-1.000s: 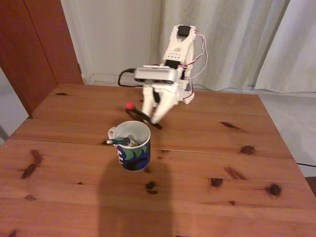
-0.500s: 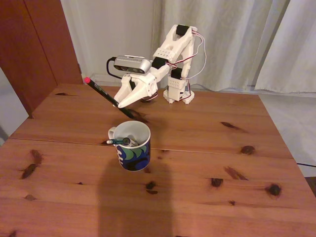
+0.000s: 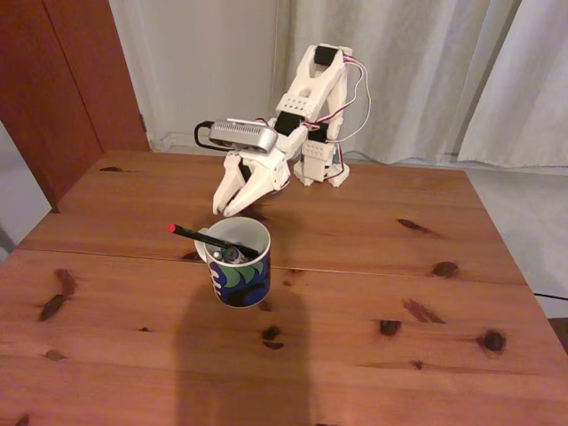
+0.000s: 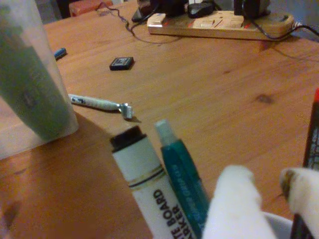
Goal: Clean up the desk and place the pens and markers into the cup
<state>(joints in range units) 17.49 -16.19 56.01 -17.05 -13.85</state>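
In the fixed view the long black pen (image 3: 206,238) lies tilted across the rim of the cup (image 3: 240,272), its red tip sticking out to the left over the desk (image 3: 373,293) and its other end down inside. The mug stands upright near the middle of the wooden top, with the ends of other pens just showing inside it. Just behind and above it hangs the gripper (image 3: 227,211), its white fingers almost closed and empty, pointing down at the far rim.

In the wrist view a razor (image 4: 99,103) lies on the wood at left, with a small black square object (image 4: 121,62) beyond it. Nearer, the white board marker (image 4: 144,186) and the teal pen (image 4: 182,174) lean side by side, touching. The blurred fingertips (image 4: 234,199) fill the lower right, and the black pen's red-tipped barrel (image 4: 313,134) runs along the right edge.
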